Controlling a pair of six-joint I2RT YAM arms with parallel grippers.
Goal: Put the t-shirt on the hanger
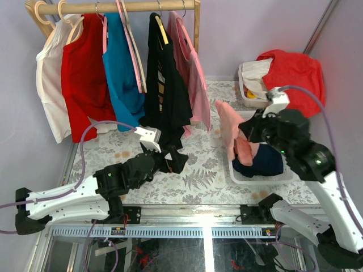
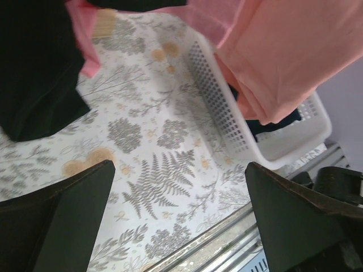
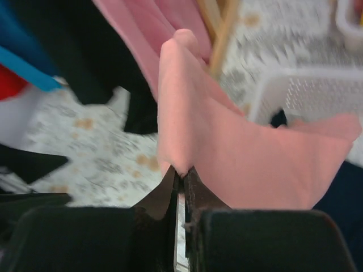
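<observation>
- Step: pickup. Right gripper (image 3: 180, 173) pinched tight on t-shirt (image 3: 227, 147) edge, centre-right of top view, above the basket (image 1: 266, 179).
- Left gripper (image 2: 178, 170) fully spread, empty.
- Next, probably: lift clear, left grabs second edge.

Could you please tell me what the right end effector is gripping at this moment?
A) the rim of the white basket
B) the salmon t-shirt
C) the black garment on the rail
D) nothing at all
B: in the right wrist view, the right end effector has its jaws pinched shut on a fold of the salmon t-shirt, which hangs in front of the white basket.
</observation>
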